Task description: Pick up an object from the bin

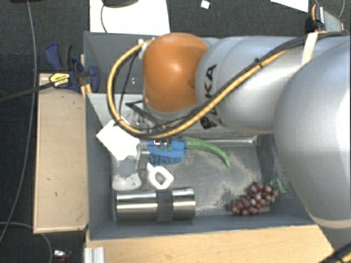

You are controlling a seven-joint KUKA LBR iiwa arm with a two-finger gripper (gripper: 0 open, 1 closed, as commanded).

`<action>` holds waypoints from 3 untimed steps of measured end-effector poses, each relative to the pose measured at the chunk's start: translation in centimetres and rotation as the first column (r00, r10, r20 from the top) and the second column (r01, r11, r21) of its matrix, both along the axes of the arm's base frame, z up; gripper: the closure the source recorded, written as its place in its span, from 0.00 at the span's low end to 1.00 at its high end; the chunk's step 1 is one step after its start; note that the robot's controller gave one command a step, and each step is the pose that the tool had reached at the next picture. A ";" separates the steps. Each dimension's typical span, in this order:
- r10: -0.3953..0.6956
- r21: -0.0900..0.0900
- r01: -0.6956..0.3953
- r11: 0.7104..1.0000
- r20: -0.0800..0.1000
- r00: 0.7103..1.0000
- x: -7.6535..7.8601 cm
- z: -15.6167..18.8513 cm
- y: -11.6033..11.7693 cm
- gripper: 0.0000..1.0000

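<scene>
My gripper [144, 156] reaches down below the orange wrist cover, in the left half of the bin. It stands at the left edge of a blue ridged thing [168, 153] that lies on the bin floor. Just below it lies a small white piece with a hole [160, 177]. To its left sit a white card-like thing [115, 139] and a pale grey lump [126, 175]. The wrist hides the gripper's upper part and whether anything is held.
A shiny metal cylinder with a dark band [155, 204] lies along the front wall. A green bean-like pod [213, 149] curves to the right of the blue thing. A bunch of dark grapes [253, 198] sits front right. The arm covers the bin's right and back.
</scene>
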State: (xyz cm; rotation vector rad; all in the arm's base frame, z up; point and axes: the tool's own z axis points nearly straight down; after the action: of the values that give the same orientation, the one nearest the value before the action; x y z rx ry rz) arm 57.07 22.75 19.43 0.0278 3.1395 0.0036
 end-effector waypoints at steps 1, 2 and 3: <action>0.000 0.000 0.000 1.000 0.000 1.000 0.0 0.0 0.0 0.00; 0.118 0.000 -0.118 0.993 0.000 0.993 -0.6 -7.3 -2.8 0.00; 0.288 0.002 -0.288 0.958 0.015 0.958 0.0 -8.2 0.2 0.00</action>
State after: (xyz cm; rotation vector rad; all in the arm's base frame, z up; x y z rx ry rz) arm 57.05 22.97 11.20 -0.4271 3.0961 0.0106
